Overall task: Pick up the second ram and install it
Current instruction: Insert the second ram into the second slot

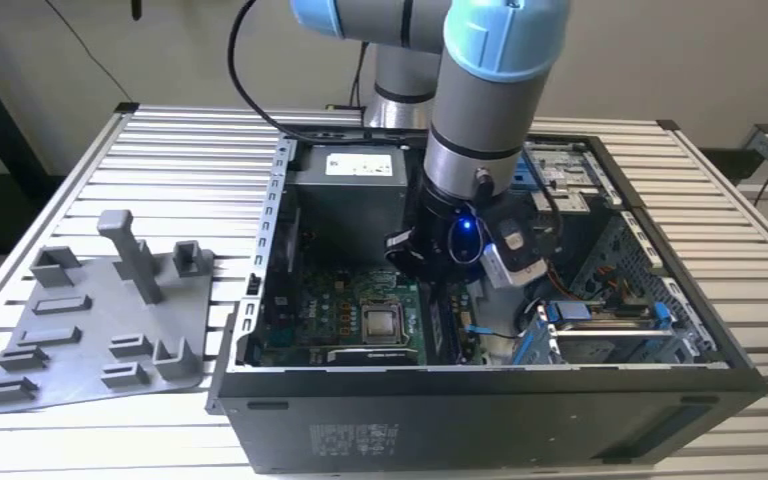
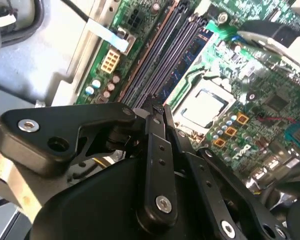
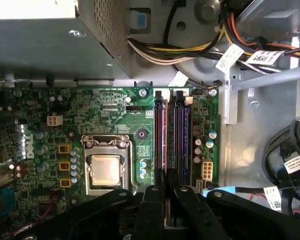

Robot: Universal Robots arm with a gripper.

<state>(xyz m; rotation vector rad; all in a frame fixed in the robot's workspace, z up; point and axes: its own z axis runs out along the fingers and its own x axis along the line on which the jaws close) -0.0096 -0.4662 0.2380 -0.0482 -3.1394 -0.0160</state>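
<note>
The gripper (image 3: 166, 192) is held low inside the computer case (image 1: 491, 420), its fingers (image 2: 157, 130) clamped on the second ram (image 3: 166, 172) over the slots (image 3: 172, 135) at the processor's (image 3: 106, 170) three o'clock. It should be kept square and pressed evenly.

open computer case (image 1: 491, 400) | motherboard (image 3: 110, 110) inside | grey tray (image 1: 91, 330) beside case, on slatted table (image 1: 184, 150)

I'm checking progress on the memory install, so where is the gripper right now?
In the exterior view the gripper is inside the open computer case, above the motherboard, right of the processor socket.
</note>
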